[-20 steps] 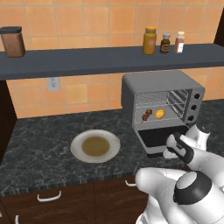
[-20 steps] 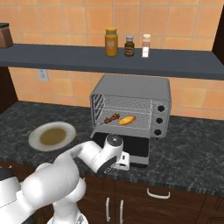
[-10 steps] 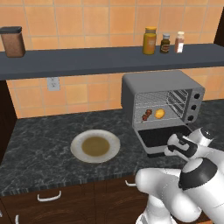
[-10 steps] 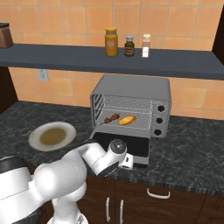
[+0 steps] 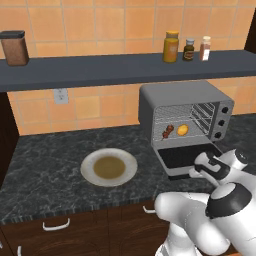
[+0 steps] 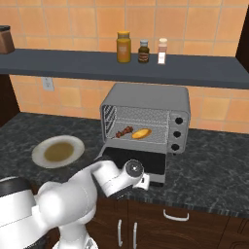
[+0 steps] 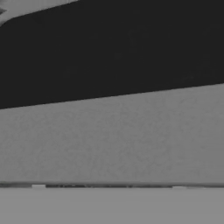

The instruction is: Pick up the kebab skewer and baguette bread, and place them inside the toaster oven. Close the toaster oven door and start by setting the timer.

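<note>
From the left, the plate (image 5: 109,167) sits bare on the counter (image 5: 45,165) at about 9 o'clock from the oven (image 5: 185,120), holding only a brown smear, so both pickups look finished. Inside the oven, on the wire rack, the skewer (image 5: 168,131) lies at 9 o'clock of the bread (image 5: 183,130), just beside it; the right base view shows the same pair, skewer (image 6: 125,131) left of bread (image 6: 141,133). The door (image 5: 187,157) is still folded down flat toward 6 o'clock, its dark glass facing up.

The gripper (image 5: 200,172) hangs at the door's front edge, at 6 o'clock from the oven mouth. Its jaws are spread wide and hold nothing; the hand view is pressed close against the door's dark glass (image 7: 109,48) and grey frame (image 7: 113,135).

I judge two steps remain: swinging the door shut and turning the timer knob in the right-hand column (image 6: 177,132).
</note>
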Tool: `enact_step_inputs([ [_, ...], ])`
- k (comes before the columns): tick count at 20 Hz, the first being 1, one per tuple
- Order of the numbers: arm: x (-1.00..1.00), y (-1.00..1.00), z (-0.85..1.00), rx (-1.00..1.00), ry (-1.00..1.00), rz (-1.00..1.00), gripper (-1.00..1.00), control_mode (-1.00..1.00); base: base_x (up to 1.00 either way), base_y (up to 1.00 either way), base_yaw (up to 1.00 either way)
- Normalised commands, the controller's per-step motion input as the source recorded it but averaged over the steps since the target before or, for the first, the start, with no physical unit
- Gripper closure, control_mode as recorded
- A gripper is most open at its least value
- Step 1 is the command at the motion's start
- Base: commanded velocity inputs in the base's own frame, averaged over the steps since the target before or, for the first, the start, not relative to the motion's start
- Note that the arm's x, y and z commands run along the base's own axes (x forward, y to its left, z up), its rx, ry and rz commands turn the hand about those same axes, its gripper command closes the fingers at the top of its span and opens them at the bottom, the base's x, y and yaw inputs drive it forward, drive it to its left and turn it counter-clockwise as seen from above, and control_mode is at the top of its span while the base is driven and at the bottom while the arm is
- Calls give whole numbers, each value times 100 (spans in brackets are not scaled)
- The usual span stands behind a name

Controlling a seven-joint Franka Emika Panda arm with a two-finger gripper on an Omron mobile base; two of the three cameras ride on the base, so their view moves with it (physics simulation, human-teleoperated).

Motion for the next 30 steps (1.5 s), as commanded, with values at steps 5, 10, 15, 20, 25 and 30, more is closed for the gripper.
enact_step_inputs([
  [5, 37, 35, 0, -5, -27, -3, -100, -100, 0, 0, 0],
  [10, 66, 39, 5, -6, -30, -4, -100, -100, 0, 0, 0],
  [15, 84, 40, 27, -4, -26, -4, -100, -100, 0, 0, 0],
  [20, 60, 46, 58, -4, -20, -4, -100, -100, 0, 0, 0],
  [25, 28, 40, 85, -4, -14, -4, -100, -100, 0, 0, 0],
  [30, 14, 28, 80, -2, -7, -2, -100, -100, 0, 0, 0],
])
